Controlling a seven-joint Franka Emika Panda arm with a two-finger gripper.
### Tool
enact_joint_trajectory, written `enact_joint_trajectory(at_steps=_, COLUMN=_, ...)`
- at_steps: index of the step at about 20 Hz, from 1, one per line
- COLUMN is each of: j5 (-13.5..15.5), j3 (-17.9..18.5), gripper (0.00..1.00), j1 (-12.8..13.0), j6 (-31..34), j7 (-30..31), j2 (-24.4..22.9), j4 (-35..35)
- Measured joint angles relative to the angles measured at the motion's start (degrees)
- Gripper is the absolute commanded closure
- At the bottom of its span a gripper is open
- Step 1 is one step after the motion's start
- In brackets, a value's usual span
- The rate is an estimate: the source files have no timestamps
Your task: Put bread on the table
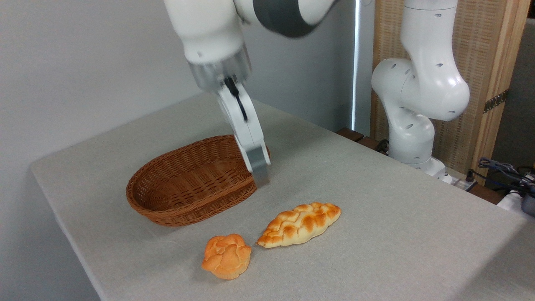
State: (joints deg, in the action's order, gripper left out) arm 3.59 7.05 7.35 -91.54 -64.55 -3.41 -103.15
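Bread [299, 224] lies flat on the grey table [397, 217], long axis running from lower left to upper right, and nothing grips it. From my one camera I see the claw [258, 175] hanging above and to the left of the loaf, tilted so its tip leans down and to the right. The tip sits in front of the right end of the wicker basket [188, 188], just at its rim as the picture shows it; I cannot tell whether it touches the wicker or hovers over it. There is a clear strip of cloth between the claw tip and the top of the loaf, so the two are apart. I see the fingers edge-on as one slab, so I cannot tell whether the claw stands wide or narrow; nothing shows between or beneath them.

A small round bun [227, 256] rests on the cloth just beside the loaf's lower left point, close to it but with a thin gap. The basket looks empty inside, and it stands behind and left of both pieces.

For room: right of the loaf the cloth runs bare to the far edge, and in front of it there is open cloth down to the bottom of the picture. The table's left edge is well apart from the loaf, past the basket. The arm's white base [411, 138] stands off the back right edge.
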Motion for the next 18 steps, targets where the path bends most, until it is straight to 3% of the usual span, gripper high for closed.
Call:
enact_joint_trajectory(at_steps=4, j5=1.5, j3=-1.9, gripper=0.0, j1=0.1, j6=-0.1, j7=11.9, j2=0.5, j4=4.9)
enact_joint_trajectory(at_steps=10, j5=1.5, j3=-4.4, gripper=0.0, j1=0.1, j6=-4.2, j7=21.6, j2=2.0, j4=9.7)
enact_joint_trajectory(at_steps=13, j5=1.3, j3=-5.0, gripper=0.0, j1=0.1, j6=-6.2, j7=24.8, j2=2.4, j4=10.2)
enact_joint_trajectory(at_steps=18, j5=-1.8, j3=-6.0, gripper=0.0, j1=-0.5, j6=-6.8, j7=25.4, j2=3.9, j4=10.2)
